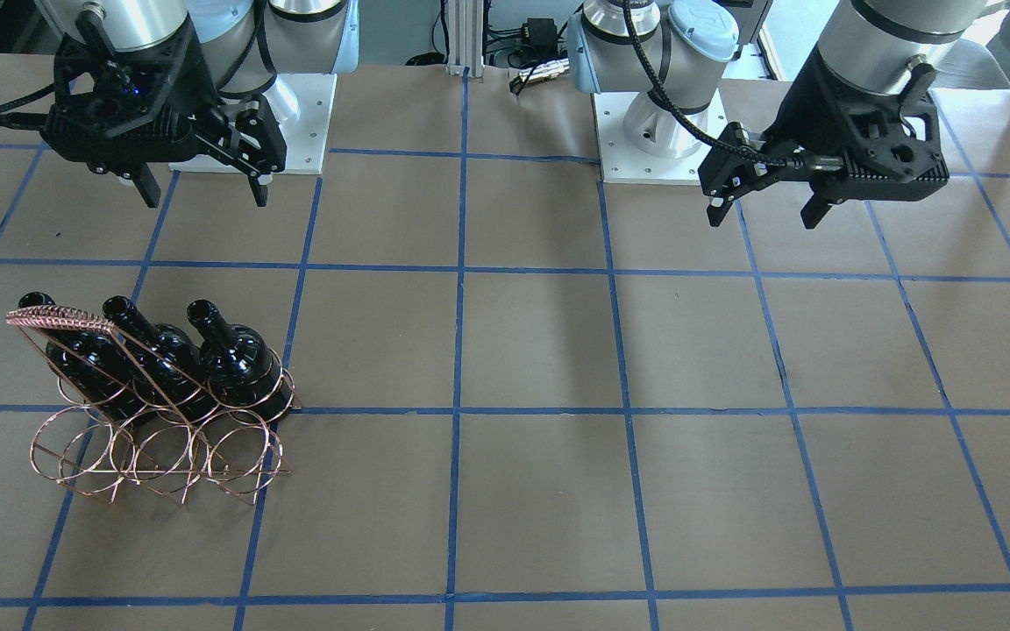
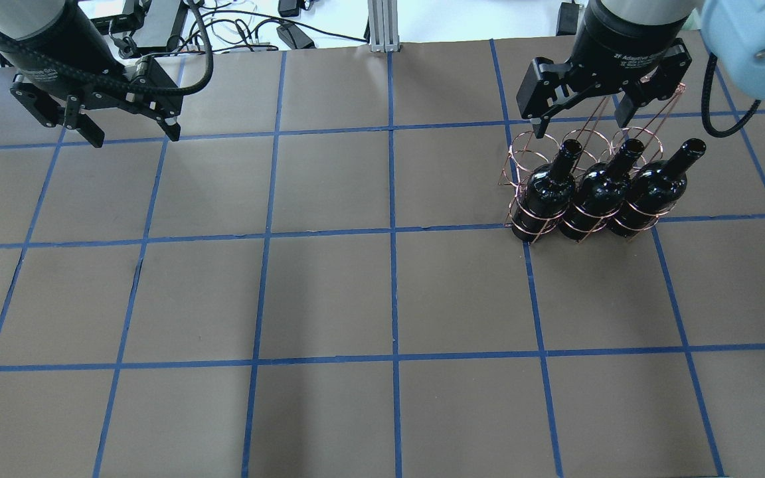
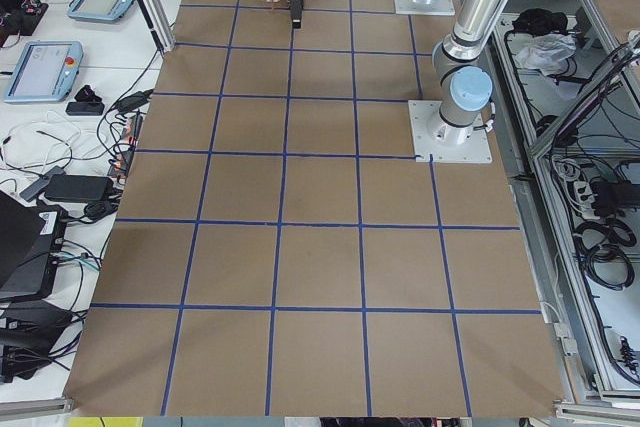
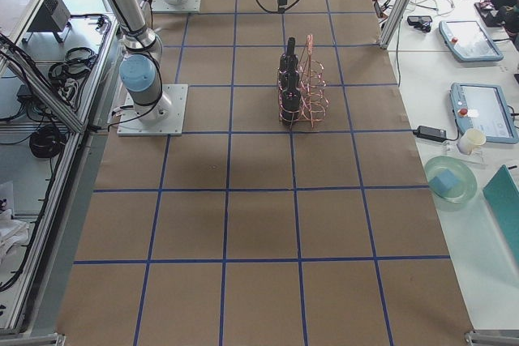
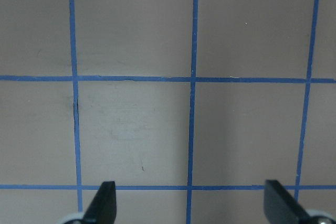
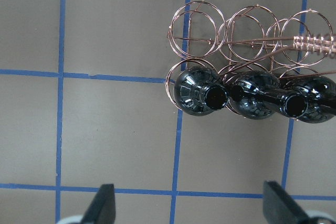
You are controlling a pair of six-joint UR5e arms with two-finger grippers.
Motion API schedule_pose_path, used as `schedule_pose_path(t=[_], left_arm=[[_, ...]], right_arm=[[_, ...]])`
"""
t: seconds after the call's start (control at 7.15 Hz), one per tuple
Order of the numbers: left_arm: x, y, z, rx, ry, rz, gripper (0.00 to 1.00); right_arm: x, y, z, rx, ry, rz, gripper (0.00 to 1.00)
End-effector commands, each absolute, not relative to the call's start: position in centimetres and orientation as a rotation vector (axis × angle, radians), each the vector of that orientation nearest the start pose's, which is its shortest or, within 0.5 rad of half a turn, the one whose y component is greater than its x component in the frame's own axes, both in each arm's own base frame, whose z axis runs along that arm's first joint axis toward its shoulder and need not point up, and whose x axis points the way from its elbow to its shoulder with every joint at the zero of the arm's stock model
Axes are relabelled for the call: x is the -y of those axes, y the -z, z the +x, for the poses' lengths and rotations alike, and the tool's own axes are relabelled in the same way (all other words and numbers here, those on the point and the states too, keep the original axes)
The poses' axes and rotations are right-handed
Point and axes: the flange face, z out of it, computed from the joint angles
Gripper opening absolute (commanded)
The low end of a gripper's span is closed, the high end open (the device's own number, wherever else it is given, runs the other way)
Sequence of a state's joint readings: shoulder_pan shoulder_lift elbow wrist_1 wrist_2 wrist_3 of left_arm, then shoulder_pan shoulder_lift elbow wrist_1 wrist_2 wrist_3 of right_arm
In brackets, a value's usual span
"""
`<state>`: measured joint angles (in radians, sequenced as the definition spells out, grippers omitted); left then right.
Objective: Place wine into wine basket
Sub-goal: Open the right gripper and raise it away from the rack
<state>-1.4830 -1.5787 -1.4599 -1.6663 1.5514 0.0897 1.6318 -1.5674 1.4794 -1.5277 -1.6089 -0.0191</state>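
Three near-black wine bottles stand upright in one row of the copper wire wine basket point(image 2: 527, 150): one point(image 2: 548, 192), a second point(image 2: 598, 191) and a third point(image 2: 655, 189). They also show in the front view point(image 1: 238, 359) and in the right wrist view point(image 6: 199, 93). The basket's other row of rings point(image 1: 154, 456) is empty. My right gripper point(image 2: 578, 126) hangs open and empty above the basket, apart from it; it also shows in the front view point(image 1: 202, 188). My left gripper point(image 2: 133, 133) is open and empty over bare table far to the side.
The table point(image 2: 389, 299) is brown with a grid of blue tape lines. The two arm bases point(image 1: 645, 131) stand at the robot's edge. Tablets, cables and a bowl lie on side benches point(image 4: 462, 176) off the table.
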Motion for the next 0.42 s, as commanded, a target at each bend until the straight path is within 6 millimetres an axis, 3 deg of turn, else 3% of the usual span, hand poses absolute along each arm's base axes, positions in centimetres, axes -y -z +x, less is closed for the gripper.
schedule_pose_path(t=[0.0,0.28], left_arm=[[50.19,-53.12,-9.42,-3.166,0.025,0.134,1.0],[50.29,-52.95,-9.42,-3.167,0.018,0.129,1.0]], right_arm=[[48.71,-52.52,16.04,-3.16,0.066,-0.138,1.0],[48.75,-52.38,16.06,-3.144,0.063,-0.133,1.0]])
